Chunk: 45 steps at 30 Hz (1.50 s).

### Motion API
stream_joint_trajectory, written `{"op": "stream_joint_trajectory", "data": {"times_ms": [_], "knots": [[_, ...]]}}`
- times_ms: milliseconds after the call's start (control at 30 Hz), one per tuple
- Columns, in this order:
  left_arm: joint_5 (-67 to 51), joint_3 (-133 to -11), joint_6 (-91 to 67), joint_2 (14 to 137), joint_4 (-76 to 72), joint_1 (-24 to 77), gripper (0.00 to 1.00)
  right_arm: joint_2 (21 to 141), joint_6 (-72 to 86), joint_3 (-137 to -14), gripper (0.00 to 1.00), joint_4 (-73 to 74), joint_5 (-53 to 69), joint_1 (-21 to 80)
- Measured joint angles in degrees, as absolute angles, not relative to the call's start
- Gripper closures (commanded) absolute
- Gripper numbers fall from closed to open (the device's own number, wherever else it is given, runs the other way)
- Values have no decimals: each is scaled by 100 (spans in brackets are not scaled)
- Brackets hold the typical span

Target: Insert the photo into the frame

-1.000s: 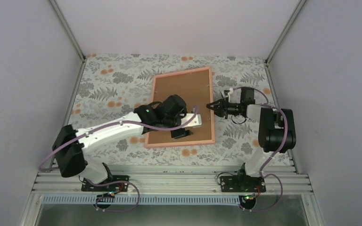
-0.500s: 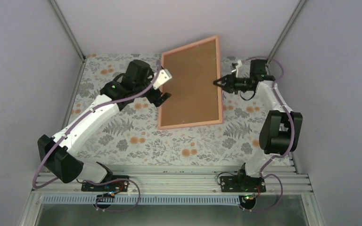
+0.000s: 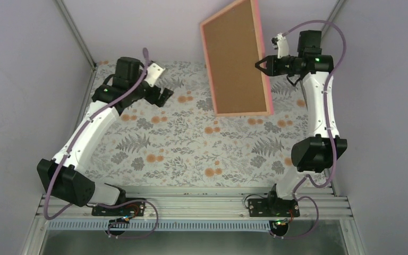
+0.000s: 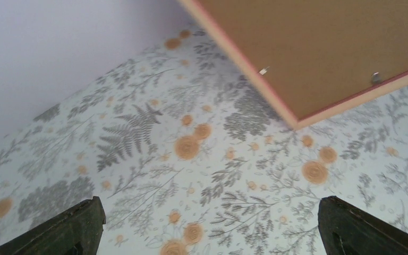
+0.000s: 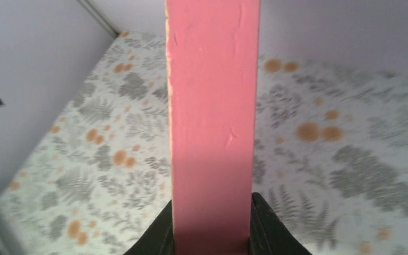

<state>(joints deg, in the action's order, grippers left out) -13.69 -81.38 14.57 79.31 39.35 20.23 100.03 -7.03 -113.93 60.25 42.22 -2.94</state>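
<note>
My right hand (image 3: pixel 260 65) pinches the right edge of the frame (image 3: pixel 236 58), a thin pink-orange rim around flat brown board, and holds it tilted above the far side of the bench (image 3: pixel 191 154). My left hand (image 3: pixel 166 95) gapes wide and empty, well left of the frame, with floral-printed bench between them.

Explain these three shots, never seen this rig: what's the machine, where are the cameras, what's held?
Two white robot arms are bolted at the near edge of a table with a floral cover, each ending in a two-finger gripper. The wide picture looks down from above and behind them; the other two come from a camera on each wrist. The right gripper pinches one edge of a pink picture frame, tipped up with its brown back toward the overhead camera. The left gripper is open and empty. No photo shows.
</note>
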Motion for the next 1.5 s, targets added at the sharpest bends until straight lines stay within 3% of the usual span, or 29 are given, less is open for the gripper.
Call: {"op": "stream_joint_trajectory", "data": {"times_ms": [200,500,767,1067,1200,1400,1500], "knots": [[-1682,-8230,1138,7935,3959,982,0,9983,-1278,-11854,97,6045,3218,36],[-2386,-8986,908,8541,4174,-513,0,9832,-2635,-11867,97,5883,1286,1387],[-2792,-10206,1000,9456,4414,-1450,0,9076,-3540,-10162,97,4980,-464,2912],[-3148,-10149,1328,9653,4654,-1610,0,8908,-4525,-8484,96,3577,-1684,4392],[-3177,-9848,1481,9601,4633,-1608,0,8895,-4700,-7636,87,2768,-2200,4899],[-3170,-9489,1614,9533,4633,-1608,0,8949,-4624,-6812,57,1885,-2711,5476],[-3148,-9432,1667,9509,4617,-1608,0,8949,-4482,-6403,53,1492,-2707,5642]]}}
